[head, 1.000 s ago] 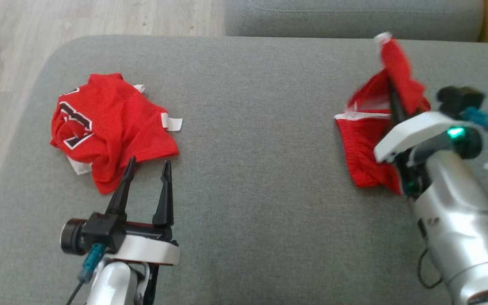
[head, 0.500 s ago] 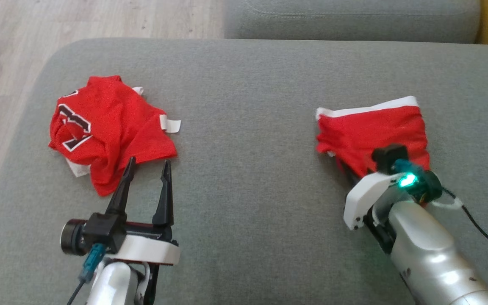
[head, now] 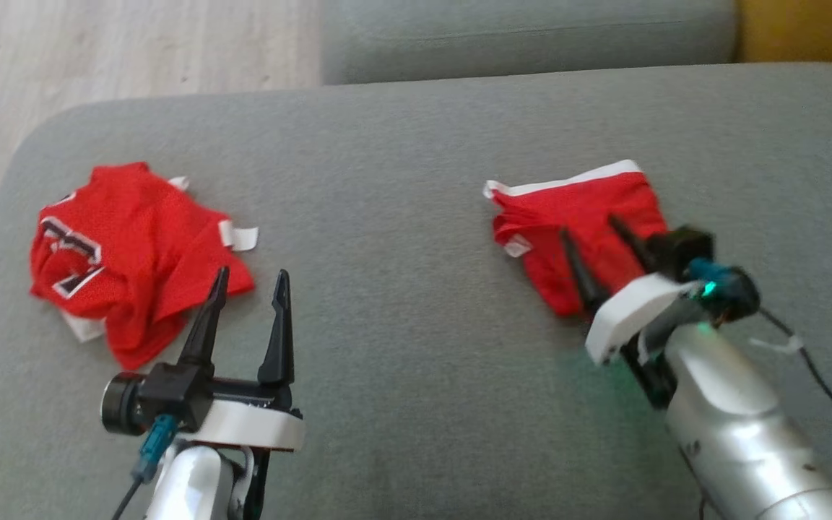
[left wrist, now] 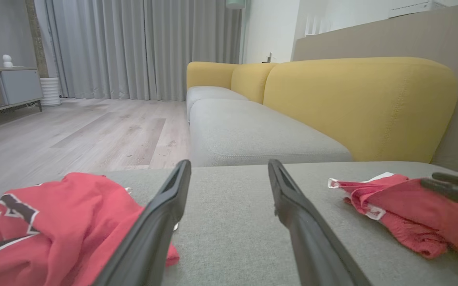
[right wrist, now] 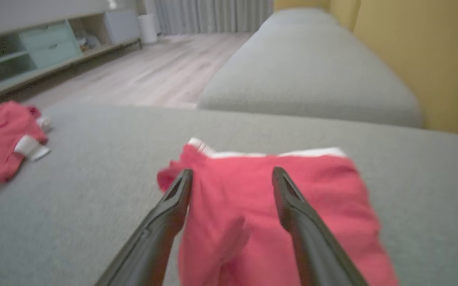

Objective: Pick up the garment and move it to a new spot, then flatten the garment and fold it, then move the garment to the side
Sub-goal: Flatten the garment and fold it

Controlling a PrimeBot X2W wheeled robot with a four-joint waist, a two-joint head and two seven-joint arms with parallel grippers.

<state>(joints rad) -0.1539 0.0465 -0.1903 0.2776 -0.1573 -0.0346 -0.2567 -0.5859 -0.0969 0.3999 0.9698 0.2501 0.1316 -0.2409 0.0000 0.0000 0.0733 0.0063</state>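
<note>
The garment, a pair of red shorts (head: pixel 575 206) with white trim, lies crumpled on the right part of the grey sofa seat (head: pixel 401 180). My right gripper (head: pixel 588 225) stands open just over its near side, with the cloth showing between the spread fingers. The right wrist view shows that gripper (right wrist: pixel 232 171) and the shorts (right wrist: pixel 233 206) under it, not pinched. My left gripper (head: pixel 252 272) is open and empty beside a crumpled red jersey (head: pixel 134 253) with a black-and-white number. In the left wrist view the left gripper (left wrist: pixel 229 162) points between the jersey (left wrist: pixel 54 214) and the shorts (left wrist: pixel 396 206).
A second grey seat (head: pixel 531 36) lies beyond the one I work on. A yellow backrest (left wrist: pixel 356 103) runs along the right. Wooden floor (head: pixel 98 50) lies off the seat's far left edge, and a low cabinet (right wrist: pixel 34 51) stands across the room.
The right gripper brought the lifted shorts down onto the seat and opened, letting them go. The head camera has shifted, so everything sits further left. The left arm has moved only slightly.
</note>
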